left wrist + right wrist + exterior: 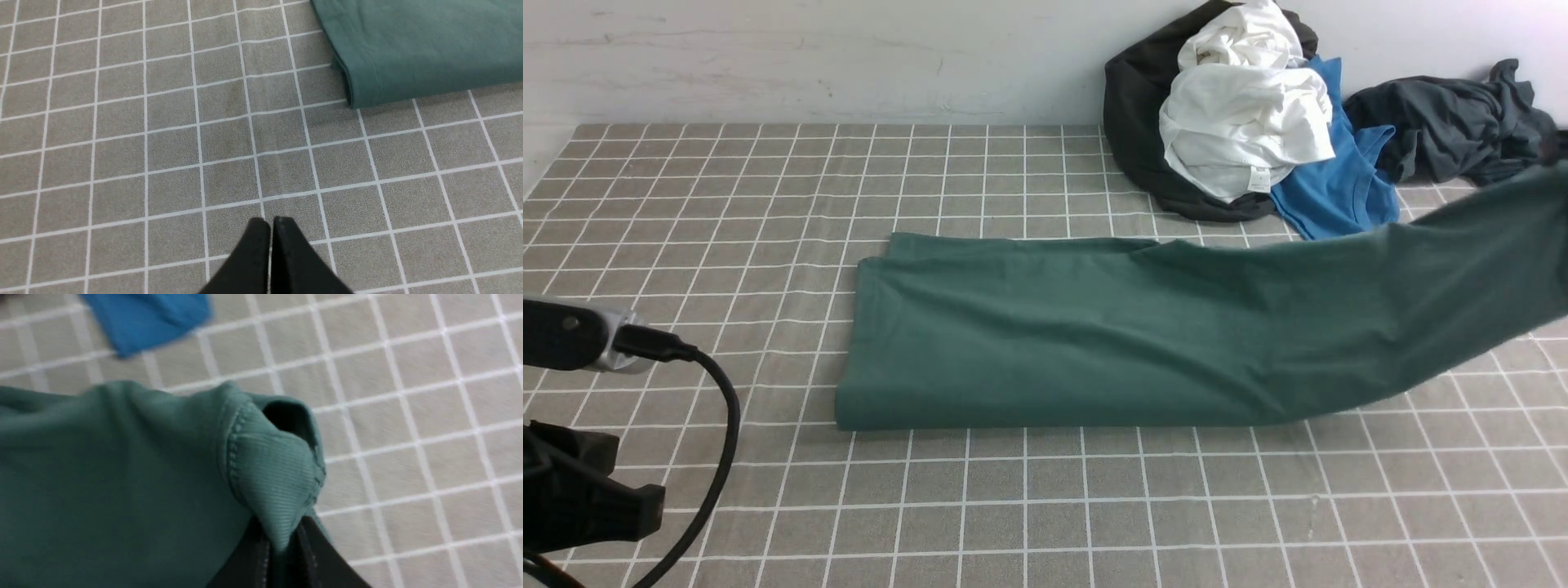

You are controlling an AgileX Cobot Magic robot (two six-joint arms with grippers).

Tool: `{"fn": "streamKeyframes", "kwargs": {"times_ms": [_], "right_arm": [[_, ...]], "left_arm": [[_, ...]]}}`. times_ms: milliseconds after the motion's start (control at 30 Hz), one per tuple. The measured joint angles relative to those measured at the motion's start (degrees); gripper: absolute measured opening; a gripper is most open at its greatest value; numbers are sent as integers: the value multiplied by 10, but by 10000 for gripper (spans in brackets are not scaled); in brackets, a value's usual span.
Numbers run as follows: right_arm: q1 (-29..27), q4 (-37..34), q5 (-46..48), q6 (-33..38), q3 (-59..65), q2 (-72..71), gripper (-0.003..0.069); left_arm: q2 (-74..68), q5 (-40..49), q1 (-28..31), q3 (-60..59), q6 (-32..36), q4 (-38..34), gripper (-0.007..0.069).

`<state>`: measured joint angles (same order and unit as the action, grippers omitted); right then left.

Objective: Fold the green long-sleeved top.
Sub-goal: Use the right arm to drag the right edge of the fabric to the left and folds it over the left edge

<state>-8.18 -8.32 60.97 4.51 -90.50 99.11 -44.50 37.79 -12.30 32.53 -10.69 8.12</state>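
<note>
Nearest: black left gripper [272, 222], fingers pressed together, above bare grey-and-white gridded tabletop [1029, 523]. Black right gripper [280, 535] pinches the hemmed end of the dark green cotton top [1045, 327], raising it; the rest lies mid-table as a long folded strip. Cloth looks soft, limp, fairly light; likely to sag between holds. Best grip: stitched hem, several layers deep. Open room on the strip's near side and off its left end. Beyond, bright blue cloth [1339, 192] crowds the far edge; swing the hem clear.
</note>
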Motion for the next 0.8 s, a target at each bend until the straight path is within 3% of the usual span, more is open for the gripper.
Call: {"fn": "streamKeyframes", "kwargs": {"times_ms": [167,233,467,600,800], "right_arm": [[113,-143,-42,44,0,-28,37],[200,-203,-84,60,0,-8,37],[369,-325,-193,121,-20,130,37],[418,-362,-204,147,-92,218,37],[445,-377,-204,149,-243,343,38]], "left_arm": [[0,0,0,0,0,-4,-8],[0,0,0,0,0,-8,-8],[1,0,0,0,0,-17,-8],[1,0,0,0,0,-17,-8],[1,0,0,0,0,-18,-8]]}}
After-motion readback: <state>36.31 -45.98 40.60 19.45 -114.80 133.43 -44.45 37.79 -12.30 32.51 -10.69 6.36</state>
